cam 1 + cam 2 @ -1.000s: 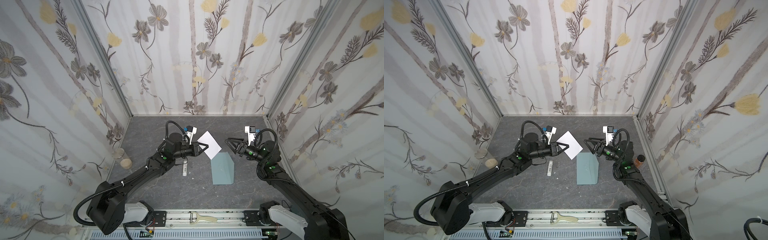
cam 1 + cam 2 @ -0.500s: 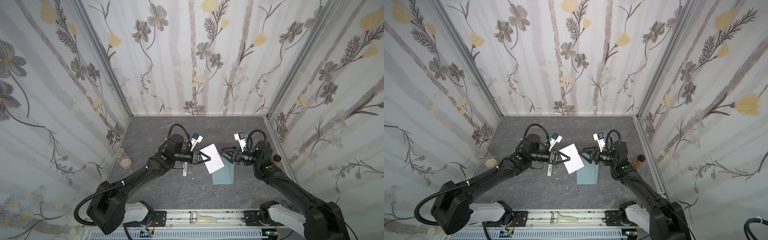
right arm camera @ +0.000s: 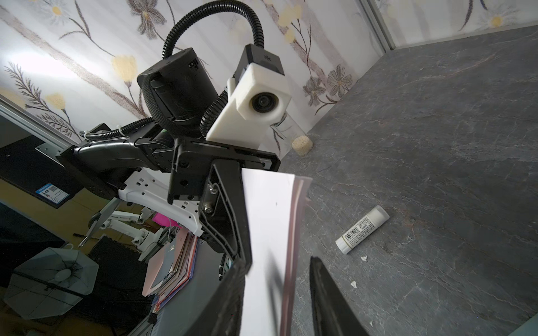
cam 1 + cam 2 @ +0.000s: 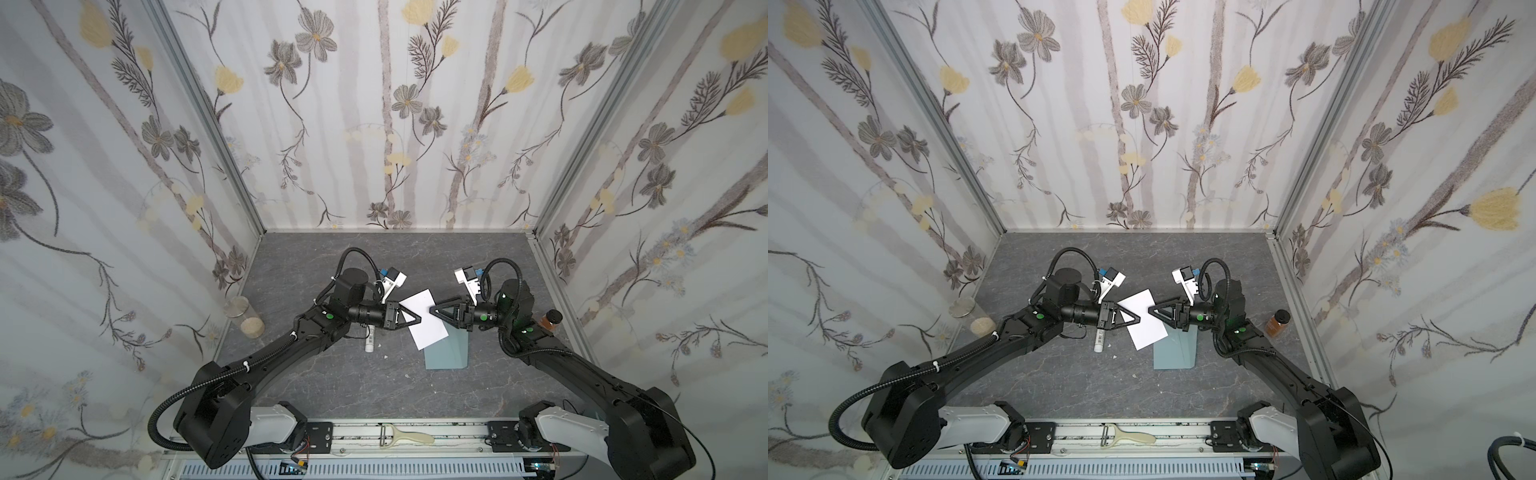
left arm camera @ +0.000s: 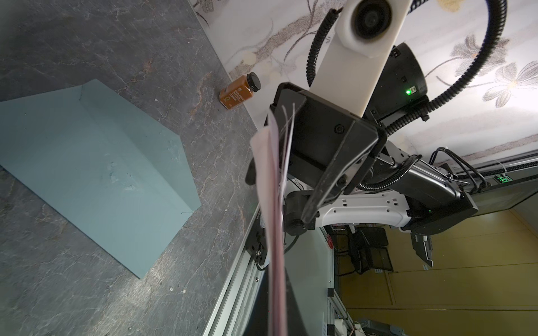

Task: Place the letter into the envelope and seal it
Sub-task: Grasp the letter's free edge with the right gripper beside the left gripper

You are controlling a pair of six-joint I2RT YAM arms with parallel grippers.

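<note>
The letter (image 4: 427,321) was held aloft near the middle of both top views. The left gripper (image 4: 418,320) was clamped shut on its left edge. Several layers were shown at its edge in the left wrist view, so it was taken to be folded.

The right gripper (image 4: 433,310) stood at the opposite edge. In the right wrist view its jaws were seen apart and astride the sheet. One of its fingers (image 3: 230,299) lay against the paper, and a gap was left between the paper and the other.

The envelope (image 4: 451,353) lay flat on the table (image 4: 316,386), just below and right of the letter in the top views. It was overlapped there by the sheet's lower corner. The glue stick (image 4: 369,338) lay to the lower left, apart from both.

The step in hand was judged to be a second grip on the letter, for a handover or a shared hold. For it to be done well, every layer should be caught between the right jaws before the left grip is eased. The sheet should be kept flat rather than pulled or twisted between the arms. An edge should be left free to be led into the envelope's mouth.
</note>
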